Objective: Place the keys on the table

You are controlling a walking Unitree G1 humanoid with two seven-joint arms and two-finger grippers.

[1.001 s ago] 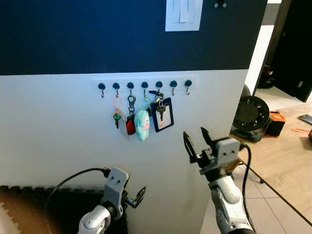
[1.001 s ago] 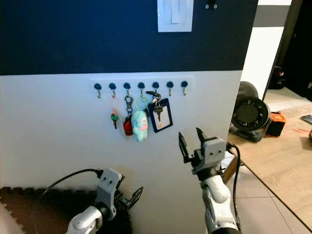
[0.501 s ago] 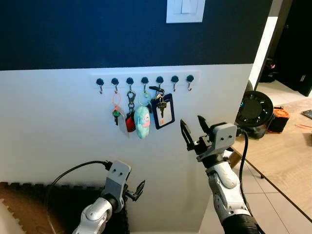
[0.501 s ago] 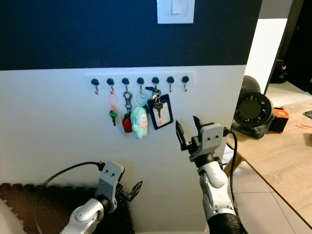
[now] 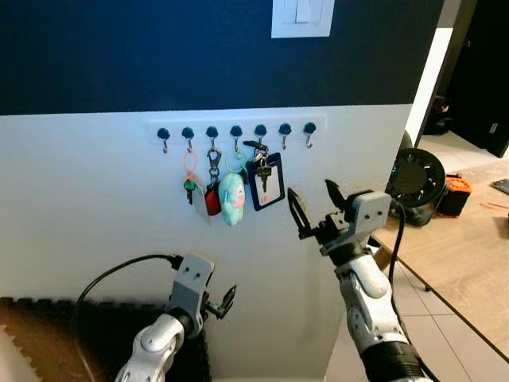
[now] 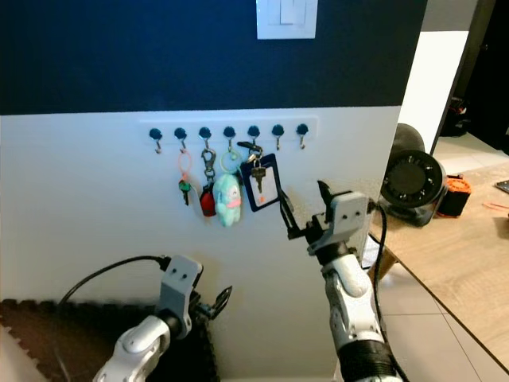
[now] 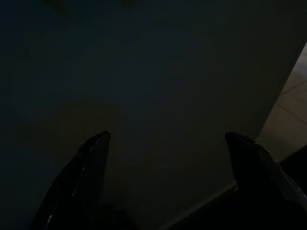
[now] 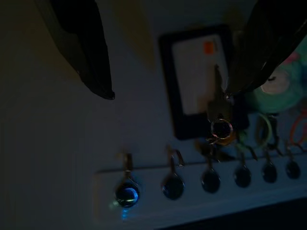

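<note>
Raised in front of the wall, the right gripper (image 5: 312, 208) has its two black fingers spread wide apart, with nothing between them. It sits just to the right of and slightly below the black card holder (image 5: 266, 185), near it but not touching as far as I can see. From the right wrist view, the card holder (image 8: 199, 79) lies between the two dark fingers (image 8: 84, 45), with a small key and ring (image 8: 219, 125) hanging in front of it.

Up on the white part of the wall runs a hook rail (image 5: 236, 132) with seven dark knobs. The keys (image 5: 263, 173) hang from the fifth hook counting from the left, together with the card holder. To their left hangs a pale turquoise plush charm (image 5: 231, 200), then a red fob on a metal clasp (image 5: 212, 202), then a green-headed key on an orange loop (image 5: 189, 186). The two rightmost hooks are bare. Above the rail the wall turns dark navy, with a white light switch (image 5: 301, 17) set in it.

Down low, the left gripper (image 5: 223, 303) hangs idle close to the wall, its fingers parted, as the dim left wrist view shows.

Off to the right, past the wall's corner, a round black fan-like appliance (image 5: 417, 180) stands on the wooden table beside something orange (image 5: 452, 195).
</note>
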